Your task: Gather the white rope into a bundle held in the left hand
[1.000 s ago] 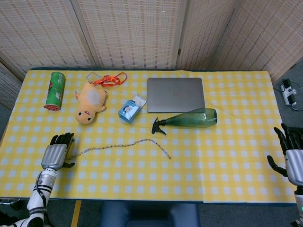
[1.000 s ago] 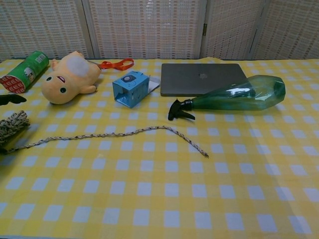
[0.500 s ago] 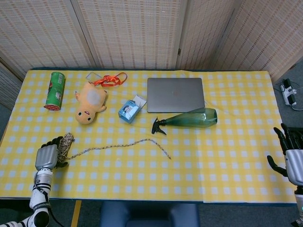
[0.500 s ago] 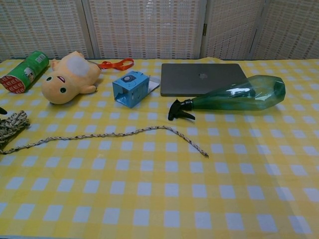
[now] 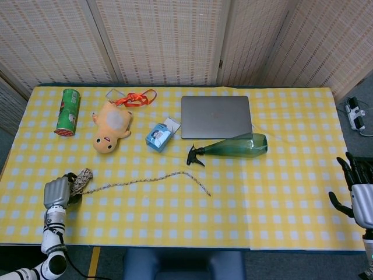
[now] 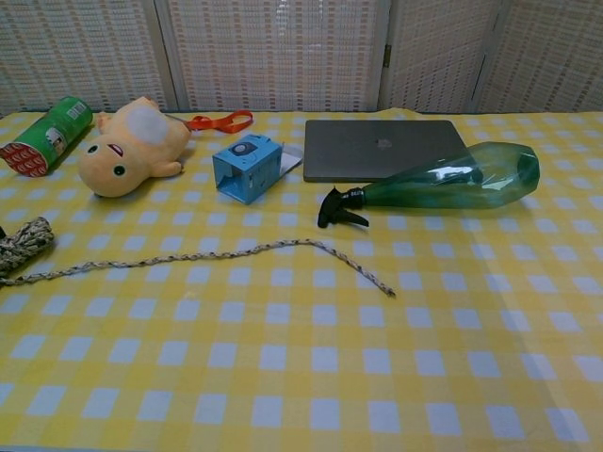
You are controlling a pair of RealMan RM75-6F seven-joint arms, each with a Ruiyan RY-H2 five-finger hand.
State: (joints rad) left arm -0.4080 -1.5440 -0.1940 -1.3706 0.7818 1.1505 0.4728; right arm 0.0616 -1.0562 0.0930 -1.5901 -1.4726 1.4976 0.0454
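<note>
The white rope [image 5: 145,181] lies mostly stretched across the yellow checked desk [image 5: 280,192], just in front of the green spray bottle [image 5: 233,146]. Its free end sits below the bottle's black nozzle, and from there it runs away toward the desk's near left corner. There a few loops are bunched in the left hand [image 5: 56,192], whose fingers curl around that small bundle. The right hand [image 5: 361,195] is far off past the bottle, beyond the desk's right edge, fingers spread and holding nothing. Behind the bottle rests a closed grey laptop [image 5: 215,116]; beside the nozzle stands a small blue box [image 5: 158,137].
</note>
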